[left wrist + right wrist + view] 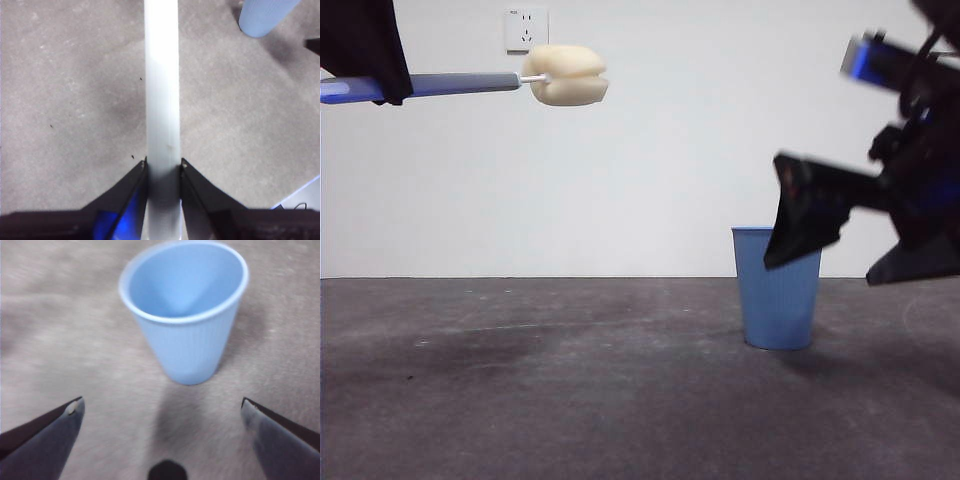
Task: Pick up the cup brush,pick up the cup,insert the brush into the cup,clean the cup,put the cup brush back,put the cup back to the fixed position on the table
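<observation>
On grey table (570,400), cup (777,290) faces white wall (620,180).

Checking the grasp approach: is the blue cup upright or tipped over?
Upright. The cup stands on its narrow base on the table, rim up; the right wrist view looks into its open, empty mouth.

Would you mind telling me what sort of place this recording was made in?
Probably an indoor robot test bench: a bare dark table, a plain white wall with a power socket, and just a blue cup and cup brush as props.
</observation>
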`<state>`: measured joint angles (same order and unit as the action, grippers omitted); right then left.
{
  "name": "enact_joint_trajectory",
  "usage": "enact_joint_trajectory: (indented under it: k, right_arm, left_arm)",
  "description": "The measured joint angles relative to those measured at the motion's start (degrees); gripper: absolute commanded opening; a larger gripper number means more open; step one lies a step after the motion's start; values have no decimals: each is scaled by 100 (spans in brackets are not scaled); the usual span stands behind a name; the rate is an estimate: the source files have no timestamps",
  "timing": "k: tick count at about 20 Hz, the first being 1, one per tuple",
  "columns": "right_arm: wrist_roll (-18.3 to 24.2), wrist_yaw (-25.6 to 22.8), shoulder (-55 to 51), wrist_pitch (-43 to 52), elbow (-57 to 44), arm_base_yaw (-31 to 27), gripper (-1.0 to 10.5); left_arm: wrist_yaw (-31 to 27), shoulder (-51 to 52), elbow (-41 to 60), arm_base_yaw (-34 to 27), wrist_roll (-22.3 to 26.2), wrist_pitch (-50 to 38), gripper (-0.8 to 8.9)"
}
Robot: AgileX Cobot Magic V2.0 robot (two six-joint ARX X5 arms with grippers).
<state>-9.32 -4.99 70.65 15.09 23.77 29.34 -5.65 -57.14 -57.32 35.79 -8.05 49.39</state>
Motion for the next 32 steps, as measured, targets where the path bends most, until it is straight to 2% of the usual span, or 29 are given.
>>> enact_joint_trajectory:
  k: [5, 9, 12, 17, 22, 23, 30, 31, 32]
  right_arm:
    - [264, 33, 1123, 1504, 0, -122, 564]
    - [330, 52, 1744, 2406, 0, -258, 564]
    - [337, 254, 2074, 2975, 0, -400, 564]
    - [422, 354, 2518, 3676, 9, -503, 564]
    - [470, 612, 2935, 3836, 431, -531, 562]
    - [470, 612, 3001, 3851, 507, -533, 531]
    - [487, 492, 3067, 3849, 549, -535, 36]
    - [501, 490, 3067, 3849, 549, -535, -18]
    - [529, 487, 3067, 3849, 549, -535, -16]
  left_arm:
    - [-2, 0, 0, 0, 11, 50, -9]
    - [0, 0, 0, 0, 11, 52, -8]
    - [0, 0, 0, 0, 11, 52, -9]
    - [-2, 0, 0, 0, 9, 52, -9]
    - [-2, 0, 0, 0, 9, 52, -9]
    - [0, 0, 0, 0, 9, 52, -9]
    - [-2, 0, 0, 0, 9, 52, -9]
    - [-2, 0, 0, 0, 9, 52, -9]
    - [-2, 0, 0, 0, 9, 52, -9]
